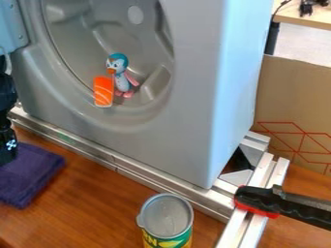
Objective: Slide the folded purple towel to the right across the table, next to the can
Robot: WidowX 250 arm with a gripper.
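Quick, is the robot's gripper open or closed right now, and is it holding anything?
Gripper: can't tell if it's open, closed or holding anything; it's beside the purple cloth.

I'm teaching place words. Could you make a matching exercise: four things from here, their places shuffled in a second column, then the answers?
Things
1. Purple cloth
2. Orange, white-striped toy
3. Can with green-and-yellow label
4. Black-and-red clamp

Places
A. In the grey shell's round hollow, beside a blue-and-pink bird toy
B. Over the metal rails
C. On brown wood, at the left edge
D. At the bottom edge

Pairs: 1-C, 2-A, 3-D, 4-B
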